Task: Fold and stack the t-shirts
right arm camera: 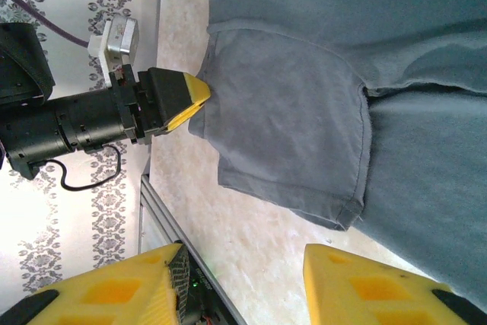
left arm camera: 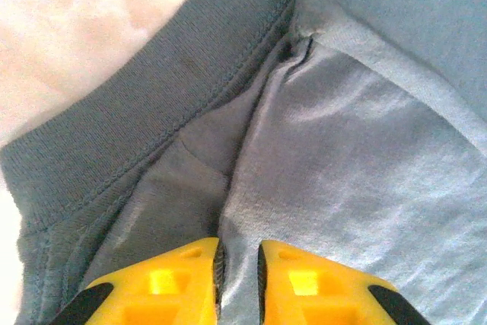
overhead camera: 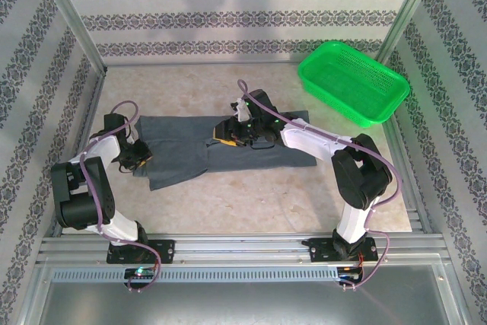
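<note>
The t-shirt (overhead camera: 186, 150) is lying spread across the middle of the counter (overhead camera: 251, 203). The left tool (left arm camera: 238, 256) is closing on a fold of its fabric just beside the ribbed collar band, fingers still slightly apart. The right tool (right arm camera: 243, 272) is hovering over the shirt's middle, fingers partly apart. A green basket (overhead camera: 354, 81) is sitting at the far right, well apart.

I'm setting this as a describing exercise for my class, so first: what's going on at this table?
Two robot arms are working on a dark grey t-shirt that lies lengthwise across the table. The left gripper is closing on the fabric beside the ribbed collar, at the shirt's left end. The right gripper is open and hangs over the shirt's middle, with a sleeve below it. A green basket sits at the far right, apart from the shirt.
</note>
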Robot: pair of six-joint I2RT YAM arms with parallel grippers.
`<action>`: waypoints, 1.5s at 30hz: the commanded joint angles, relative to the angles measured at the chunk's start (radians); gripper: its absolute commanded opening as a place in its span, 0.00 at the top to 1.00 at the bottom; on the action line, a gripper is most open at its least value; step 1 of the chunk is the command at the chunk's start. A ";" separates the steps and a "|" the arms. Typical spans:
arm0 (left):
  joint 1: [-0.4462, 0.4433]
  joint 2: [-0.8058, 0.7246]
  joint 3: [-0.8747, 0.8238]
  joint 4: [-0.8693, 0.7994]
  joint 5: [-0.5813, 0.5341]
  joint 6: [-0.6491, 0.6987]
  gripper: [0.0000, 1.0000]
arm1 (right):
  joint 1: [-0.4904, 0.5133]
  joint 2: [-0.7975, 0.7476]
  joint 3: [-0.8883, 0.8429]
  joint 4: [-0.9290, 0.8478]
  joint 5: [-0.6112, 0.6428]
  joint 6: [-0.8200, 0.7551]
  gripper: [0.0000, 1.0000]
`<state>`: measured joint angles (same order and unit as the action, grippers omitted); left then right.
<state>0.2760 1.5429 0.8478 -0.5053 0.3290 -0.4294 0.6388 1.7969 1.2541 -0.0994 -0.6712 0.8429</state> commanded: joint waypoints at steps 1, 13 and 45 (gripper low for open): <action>-0.004 0.011 0.006 -0.028 0.007 0.025 0.80 | -0.004 0.007 0.022 0.015 -0.009 0.008 0.55; -0.005 0.019 0.008 -0.034 -0.009 0.025 0.96 | -0.008 -0.004 0.007 0.015 -0.004 0.010 0.55; -0.006 0.293 0.525 -0.237 -0.057 -0.071 1.00 | -0.054 -0.062 -0.065 0.021 0.039 0.028 0.55</action>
<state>0.2749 1.7988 1.3384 -0.6815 0.3023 -0.5167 0.5972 1.7748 1.2106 -0.0990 -0.6441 0.8658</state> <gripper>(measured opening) 0.047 0.447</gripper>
